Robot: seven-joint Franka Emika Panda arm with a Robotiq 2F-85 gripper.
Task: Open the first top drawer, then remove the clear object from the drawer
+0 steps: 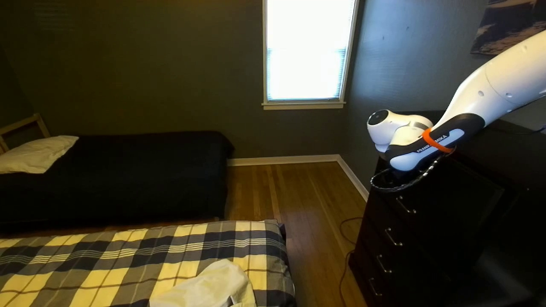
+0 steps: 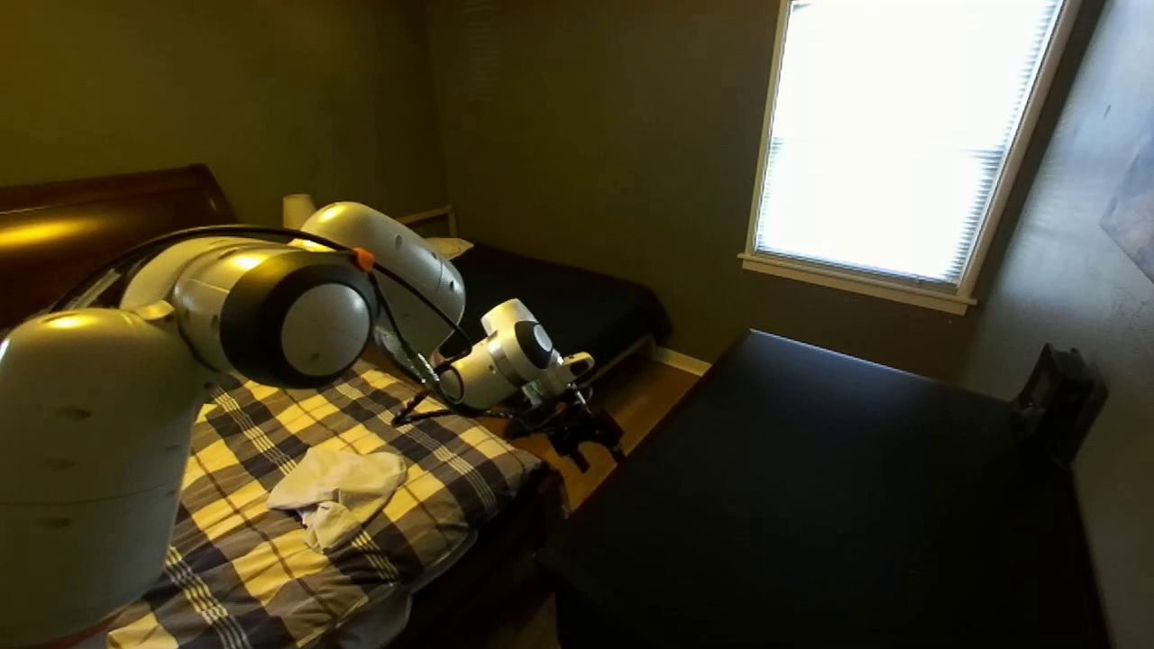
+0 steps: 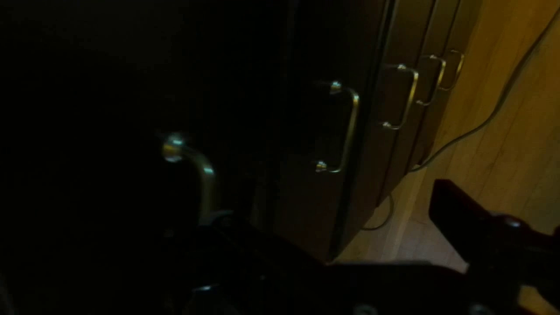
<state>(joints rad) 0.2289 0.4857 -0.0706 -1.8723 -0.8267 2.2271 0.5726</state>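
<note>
Currently the gripper (image 2: 600, 458) hangs just in front of the dark dresser (image 2: 811, 505), its fingers (image 3: 457, 216) spread apart. In the wrist view the first top drawer (image 3: 166, 188) is nearest, its handle (image 3: 208, 179) partly hidden; darkness hides whether the drawer is pulled out. Lower drawers (image 3: 302, 192) follow, then a cable (image 3: 499, 104) on the wood floor (image 3: 516, 148).

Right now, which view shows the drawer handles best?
The wrist view: five handles show, larger than elsewhere. Four handles appear in an exterior view; none show in an exterior view looking over the dresser top.
</note>
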